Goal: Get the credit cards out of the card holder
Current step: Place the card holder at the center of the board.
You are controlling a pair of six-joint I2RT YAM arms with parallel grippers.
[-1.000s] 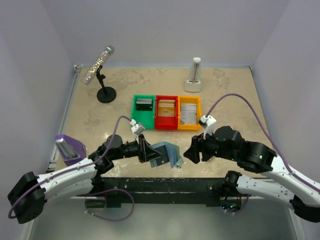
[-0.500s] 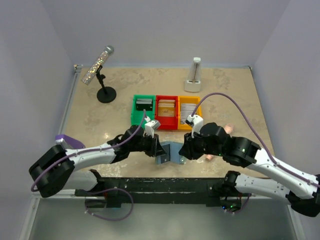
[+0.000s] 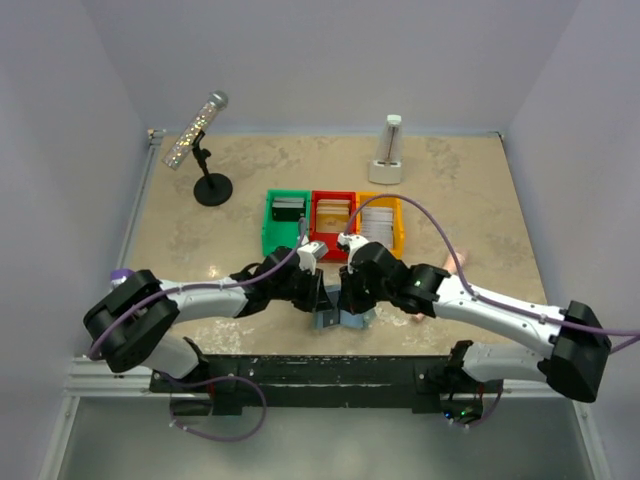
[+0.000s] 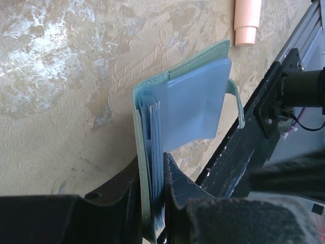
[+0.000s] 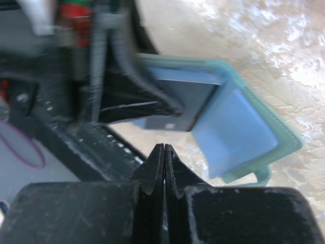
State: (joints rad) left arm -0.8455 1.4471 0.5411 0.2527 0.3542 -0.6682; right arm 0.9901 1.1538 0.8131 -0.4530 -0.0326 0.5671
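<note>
Robotics lab cell, plain lilac walls [image 3: 320, 60], marbled tabletop [image 3: 460, 190], left arm [image 3: 200, 298], right arm [image 3: 500, 308], coloured bins [image 3: 268, 230]

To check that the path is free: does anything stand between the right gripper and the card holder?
Nothing visible does. The right gripper, shut, points at the open card holder with only a strip of bare table between them. The left gripper clamps one panel, beside that path.
</note>
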